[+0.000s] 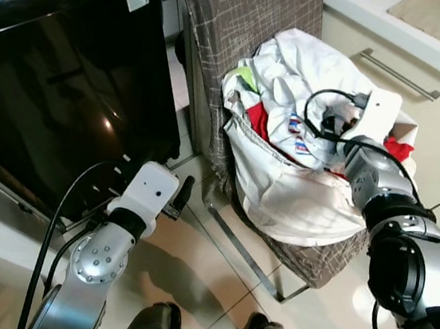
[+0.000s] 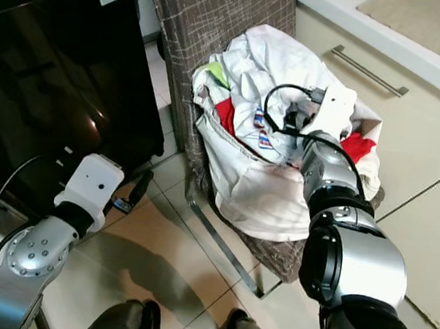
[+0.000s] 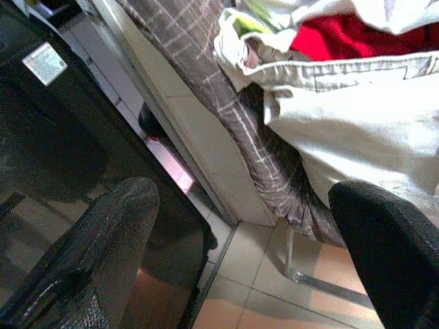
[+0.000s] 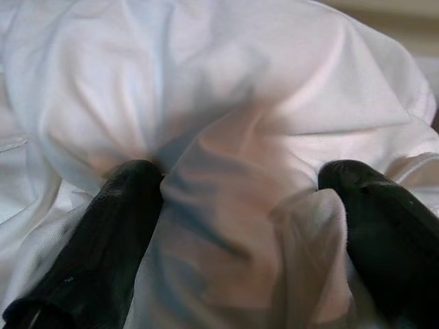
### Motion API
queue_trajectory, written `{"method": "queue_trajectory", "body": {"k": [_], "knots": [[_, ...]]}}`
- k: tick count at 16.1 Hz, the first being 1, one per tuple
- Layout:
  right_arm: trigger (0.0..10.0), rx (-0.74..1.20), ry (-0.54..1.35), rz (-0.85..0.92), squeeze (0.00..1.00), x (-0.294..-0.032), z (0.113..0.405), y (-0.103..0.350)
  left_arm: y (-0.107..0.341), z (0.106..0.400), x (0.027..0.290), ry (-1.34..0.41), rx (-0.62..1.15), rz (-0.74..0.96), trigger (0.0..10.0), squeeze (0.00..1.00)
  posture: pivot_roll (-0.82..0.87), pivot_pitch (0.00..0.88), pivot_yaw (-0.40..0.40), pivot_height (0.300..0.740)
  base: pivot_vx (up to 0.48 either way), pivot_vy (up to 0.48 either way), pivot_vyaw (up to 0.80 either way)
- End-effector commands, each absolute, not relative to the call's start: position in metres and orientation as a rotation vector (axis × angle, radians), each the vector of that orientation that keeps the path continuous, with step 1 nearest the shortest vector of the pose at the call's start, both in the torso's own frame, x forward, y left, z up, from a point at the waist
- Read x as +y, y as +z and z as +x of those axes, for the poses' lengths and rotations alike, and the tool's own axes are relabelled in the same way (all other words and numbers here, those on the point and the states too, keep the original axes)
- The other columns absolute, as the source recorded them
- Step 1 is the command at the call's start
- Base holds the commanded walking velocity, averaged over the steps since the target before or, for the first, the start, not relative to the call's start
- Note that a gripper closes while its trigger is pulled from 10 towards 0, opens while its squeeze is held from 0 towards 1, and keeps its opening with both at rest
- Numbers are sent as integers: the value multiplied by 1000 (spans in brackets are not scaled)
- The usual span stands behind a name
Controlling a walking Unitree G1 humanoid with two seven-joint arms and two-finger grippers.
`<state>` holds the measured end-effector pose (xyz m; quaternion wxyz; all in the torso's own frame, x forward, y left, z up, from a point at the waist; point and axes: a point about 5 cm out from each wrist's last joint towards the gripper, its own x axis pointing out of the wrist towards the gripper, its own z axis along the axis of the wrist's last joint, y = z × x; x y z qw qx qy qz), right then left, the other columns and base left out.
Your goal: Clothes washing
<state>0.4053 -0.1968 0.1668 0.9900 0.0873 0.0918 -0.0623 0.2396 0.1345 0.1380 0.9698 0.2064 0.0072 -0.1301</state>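
A heap of mostly white crumpled clothes (image 1: 306, 119), with red, green and striped patches showing among the folds, fills a white cloth laundry bag on a grey checked fabric chair with a metal frame (image 1: 245, 23) at about one o'clock from the robot. The chair stands on a pale glossy tiled floor (image 1: 205, 283), just beside a glossy black front-loading appliance with a white sticker (image 1: 62, 73) at eleven o'clock. A cream cabinet front with a long metal bar handle (image 1: 397, 74) lies beyond the heap at two o'clock.

The right gripper (image 4: 243, 205) is pushed down into the top of the pile; in the right wrist view its two black fingers (image 4: 103, 240) stand spread, each pressed into white cloth, with a raised fold bunched between them. Whether that fold is truly pinched is hard to say, since the fingers look well apart.

The left gripper (image 3: 254, 253) hangs low at eleven o'clock, near the lower corner of the black appliance and above the tiles. Its fingers are parted and hold nothing, with the chair's side and the white laundry bag ahead of them.
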Motion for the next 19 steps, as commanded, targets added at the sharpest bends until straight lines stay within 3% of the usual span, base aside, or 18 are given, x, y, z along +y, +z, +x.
{"method": "queue_trajectory", "body": {"k": [1, 19], "knots": [[0, 278, -137, 238, 0, -193, 398, 143, 140, 237, 136, -268, 18, 429, 10000, 0, 182, 292, 74, 740, 0, 0, 0], [0, 131, -44, 129, 0, -177, 403, 160, 141, 252, 126, -284, -12, 424, 10000, 0, 120, 196, 48, 740, 0, 0, 0]]}}
